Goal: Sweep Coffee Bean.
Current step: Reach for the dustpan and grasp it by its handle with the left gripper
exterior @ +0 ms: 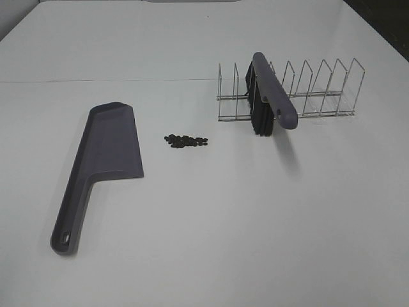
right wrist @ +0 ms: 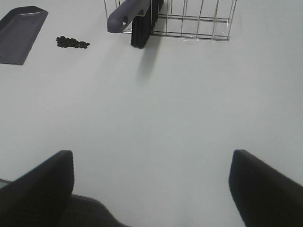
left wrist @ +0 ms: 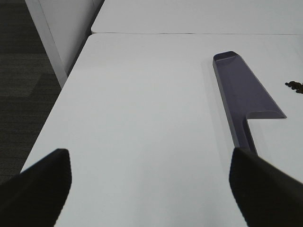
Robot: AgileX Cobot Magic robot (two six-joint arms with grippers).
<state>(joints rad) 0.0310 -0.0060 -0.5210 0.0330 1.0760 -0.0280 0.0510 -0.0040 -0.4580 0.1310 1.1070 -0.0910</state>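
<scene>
Sweep set-up on the white worktop [exterior: 204, 243]: both grippers released.
The left gripper [left wrist: 149, 156] has jaws spread wide, gripping nothing. The dustpan [exterior: 105, 150] lies flat toward the left edge, handle toward the near edge. The coffee bean [exterior: 186, 140] cluster sits mid-worktop, just right of the dustpan, not touching it. The brush [exterior: 275, 89] stands bristles-down in the wire rack [exterior: 317, 97] toward the right edge. The right gripper [right wrist: 151, 156] has jaws spread, empty.

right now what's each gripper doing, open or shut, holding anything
Left gripper: open, holding nothing.
Right gripper: open, holding nothing.
</scene>
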